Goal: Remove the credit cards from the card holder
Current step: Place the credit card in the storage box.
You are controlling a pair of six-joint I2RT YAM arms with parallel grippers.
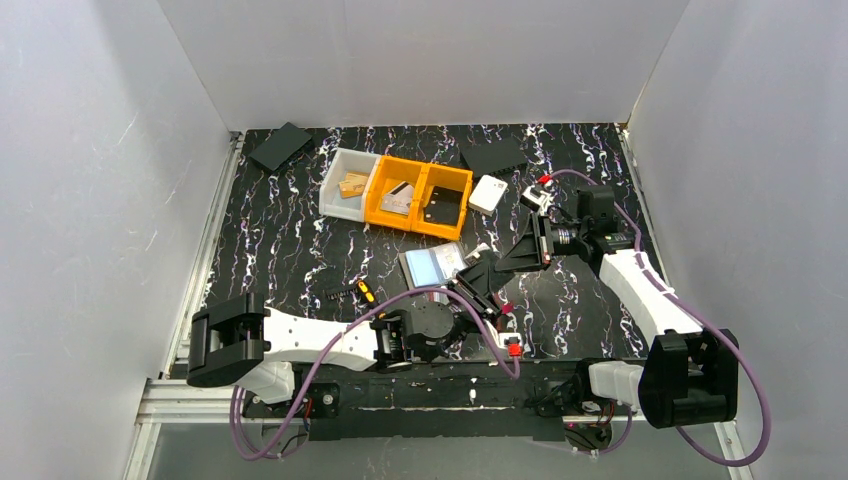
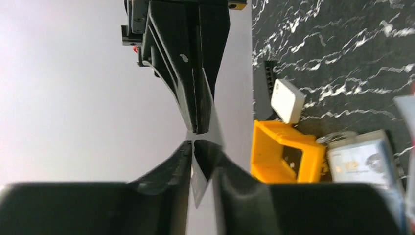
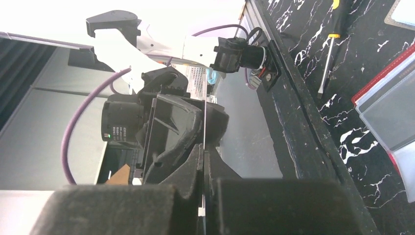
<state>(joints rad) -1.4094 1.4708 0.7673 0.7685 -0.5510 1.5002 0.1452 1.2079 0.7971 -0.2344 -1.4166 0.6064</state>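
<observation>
both grippers meet above the middle of the table, near the front. the left gripper [image 2: 196, 149] has its fingers pressed nearly together on a thin pale credit card [image 2: 216, 126], seen edge-on. the right gripper [image 3: 203, 152], tip to tip with it, is pinched on the same card too. just beside them on the marble top lies the card holder [image 1: 432, 264], open, a light blue card showing in it, in front of the orange bins [image 1: 420, 196].
</observation>
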